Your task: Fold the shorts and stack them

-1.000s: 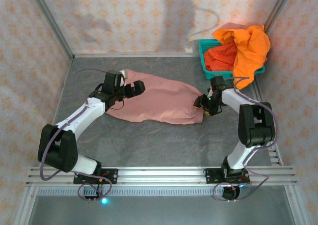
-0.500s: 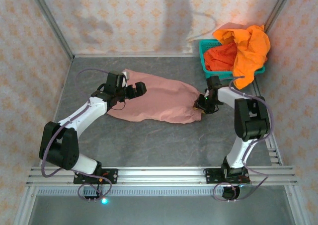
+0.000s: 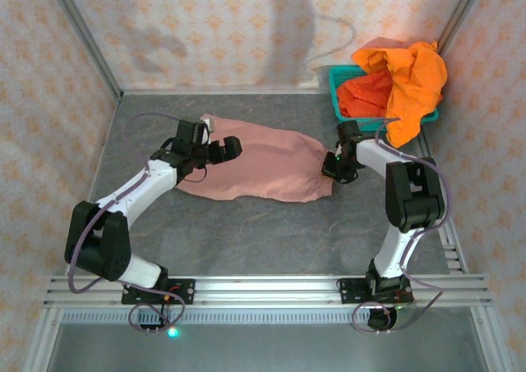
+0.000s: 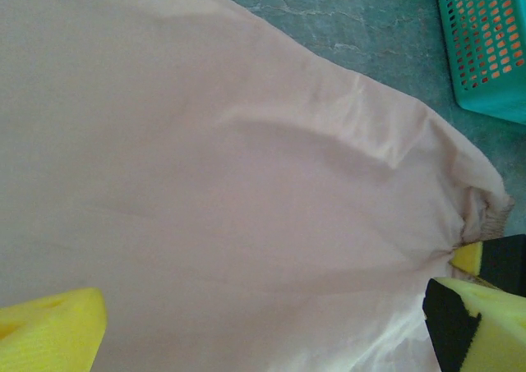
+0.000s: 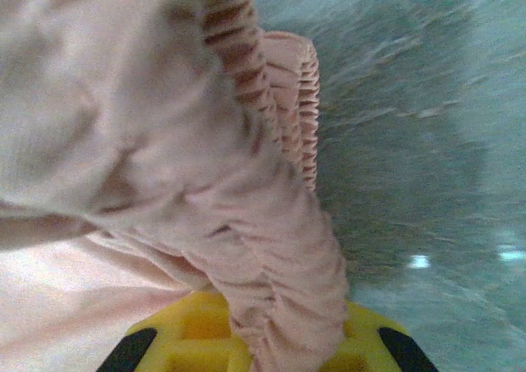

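Pink shorts [image 3: 263, 168] lie spread on the worktop [image 3: 246, 232], spanning from your left gripper [image 3: 223, 149] to your right gripper [image 3: 330, 167]. Thin, light, limp cloth, so expect sag and drag if you lift one end; not fragile. Best hold is the gathered elastic waistband [image 5: 279, 249], thicker and grippier. Right gripper is clamped on that waistband. Left gripper stands wide apart over the other end, gripping nothing; it doesn't touch the cloth. Orange shorts [image 3: 403, 68] are in the basket [image 3: 339, 109] beyond the right gripper

On table [image 3: 246, 232], spread shorts [image 3: 263, 167]; behind right, basket [image 3: 336, 97] holding heaped shorts [image 3: 411, 72].
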### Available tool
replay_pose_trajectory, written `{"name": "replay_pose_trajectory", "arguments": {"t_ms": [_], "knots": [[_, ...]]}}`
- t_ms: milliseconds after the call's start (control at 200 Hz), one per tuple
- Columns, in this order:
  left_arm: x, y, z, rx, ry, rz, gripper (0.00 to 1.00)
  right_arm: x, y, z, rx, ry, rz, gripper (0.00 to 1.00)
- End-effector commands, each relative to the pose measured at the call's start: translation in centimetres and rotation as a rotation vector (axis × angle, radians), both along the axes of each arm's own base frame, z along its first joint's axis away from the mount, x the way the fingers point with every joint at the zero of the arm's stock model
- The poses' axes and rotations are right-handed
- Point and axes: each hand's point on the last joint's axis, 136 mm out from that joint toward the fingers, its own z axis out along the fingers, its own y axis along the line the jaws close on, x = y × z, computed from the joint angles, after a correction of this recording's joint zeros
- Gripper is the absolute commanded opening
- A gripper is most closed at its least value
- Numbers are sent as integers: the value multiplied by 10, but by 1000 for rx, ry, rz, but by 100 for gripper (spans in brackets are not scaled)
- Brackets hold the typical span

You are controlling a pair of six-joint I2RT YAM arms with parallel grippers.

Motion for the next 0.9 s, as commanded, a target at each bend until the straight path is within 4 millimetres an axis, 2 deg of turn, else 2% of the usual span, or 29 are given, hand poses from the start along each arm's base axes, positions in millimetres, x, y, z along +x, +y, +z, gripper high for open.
{"name": "replay_pose_trajectory", "arguments": {"t_ms": [0,155,290,540,896], "knots": [[0,6,17,48,-39,2,100,-11,-37,24,-223,5,21,0],[-1,7,18,54,-40,1,100,-17,-65,61,-433,10,69,0],[0,6,18,46,-38,1,100,-16,-78,87,-534,-6,87,0],[-1,4,22,37,-43,0,100,-13,-85,110,-611,-27,108,0],[-2,0,30,17,-58,-21,100,-14,-113,154,-821,-30,139,0]]}}
